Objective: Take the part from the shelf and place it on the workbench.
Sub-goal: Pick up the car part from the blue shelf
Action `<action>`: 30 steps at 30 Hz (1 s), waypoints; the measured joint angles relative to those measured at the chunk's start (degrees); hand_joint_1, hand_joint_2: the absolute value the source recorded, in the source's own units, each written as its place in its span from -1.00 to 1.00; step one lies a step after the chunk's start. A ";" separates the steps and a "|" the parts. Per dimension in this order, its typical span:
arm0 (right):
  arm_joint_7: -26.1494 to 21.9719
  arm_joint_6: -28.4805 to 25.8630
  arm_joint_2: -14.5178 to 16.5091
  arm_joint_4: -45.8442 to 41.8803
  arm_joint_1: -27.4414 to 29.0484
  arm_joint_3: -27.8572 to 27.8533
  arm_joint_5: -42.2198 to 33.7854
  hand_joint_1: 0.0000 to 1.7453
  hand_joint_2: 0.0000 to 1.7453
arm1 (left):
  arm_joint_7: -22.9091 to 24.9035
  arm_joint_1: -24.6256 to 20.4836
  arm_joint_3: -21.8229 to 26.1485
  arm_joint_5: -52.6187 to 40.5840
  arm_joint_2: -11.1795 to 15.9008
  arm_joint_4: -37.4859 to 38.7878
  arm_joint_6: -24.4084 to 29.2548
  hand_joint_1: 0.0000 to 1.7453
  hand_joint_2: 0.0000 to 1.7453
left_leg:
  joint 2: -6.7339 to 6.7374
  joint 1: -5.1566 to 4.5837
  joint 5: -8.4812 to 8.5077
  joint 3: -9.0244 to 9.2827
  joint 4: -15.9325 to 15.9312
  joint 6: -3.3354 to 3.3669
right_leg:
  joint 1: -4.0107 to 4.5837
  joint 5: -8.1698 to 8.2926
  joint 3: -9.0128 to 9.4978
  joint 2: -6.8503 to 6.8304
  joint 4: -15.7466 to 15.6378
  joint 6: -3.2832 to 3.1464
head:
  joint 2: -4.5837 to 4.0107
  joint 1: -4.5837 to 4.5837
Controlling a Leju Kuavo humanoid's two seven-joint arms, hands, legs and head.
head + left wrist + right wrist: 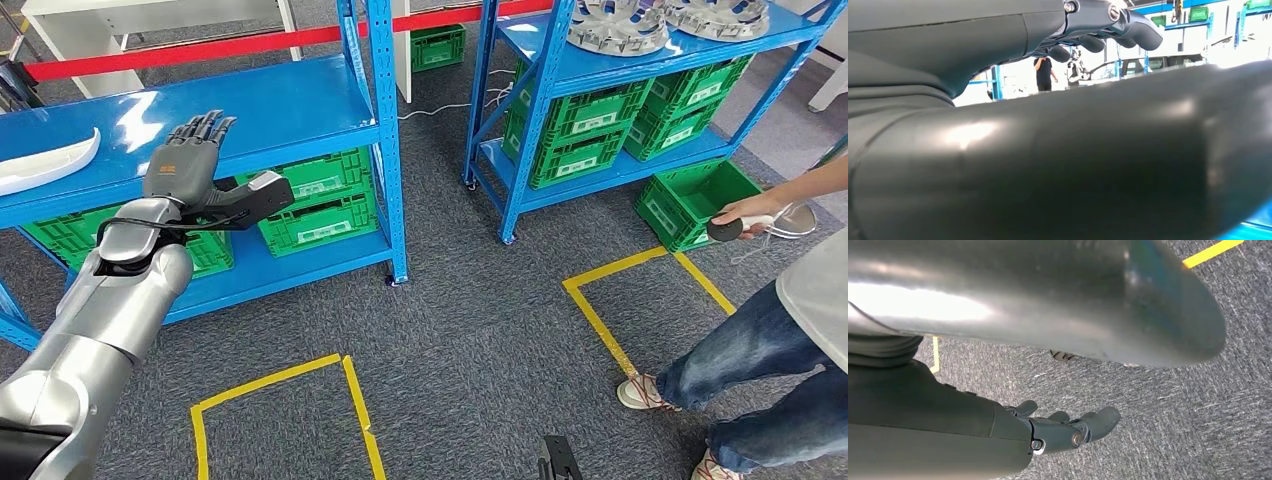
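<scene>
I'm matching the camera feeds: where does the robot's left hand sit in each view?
Head view: left hand, left of centre, raised before the blue shelf.
Left wrist view: its thumb large in the foreground, fingers beyond.
Right wrist view: the right hand instead, over grey carpet.
Shared landmark: blue shelf, head and left wrist.
</scene>
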 joint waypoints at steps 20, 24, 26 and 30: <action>-1.53 -0.18 -0.13 0.00 -0.01 -0.48 0.73 -1.00 -1.00 | 1.09 -0.50 0.61 -1.93 -0.22 1.75 -0.70 -1.00 -1.00 | 1.25 0.49 -0.18 0.31 -0.29 0.95 | -0.95 -0.33 -9.75 -2.30 12.21 1.57 | 0.00 0.32; -3.02 -0.45 -0.09 0.00 -0.12 -0.70 0.73 -1.00 -1.00 | 1.08 -0.68 0.97 -1.93 -0.35 1.85 -1.10 -1.00 -1.00 | 1.40 0.32 -1.40 0.15 0.64 -0.43 | -0.79 3.35 -6.09 -3.05 2.38 1.00 | 0.00 0.35; -4.09 -1.06 -0.08 0.00 -0.15 -0.95 0.80 -1.00 -1.00 | 1.07 -0.72 1.19 -2.09 -0.39 1.87 -1.07 -1.00 -1.00 | 1.49 0.30 -1.60 0.20 0.42 -1.16 | -0.71 3.01 -6.10 -2.85 2.26 0.06 | 0.00 0.34; -7.45 -3.80 -0.04 0.00 -0.18 -1.13 2.27 -1.00 -1.00 | 1.02 -0.75 1.78 -2.69 -0.19 1.76 -0.91 -1.00 -1.00 | 1.33 0.51 -4.73 -3.02 7.08 -2.37 | -0.90 2.56 -5.15 -2.58 1.86 -1.33 | 0.00 -0.20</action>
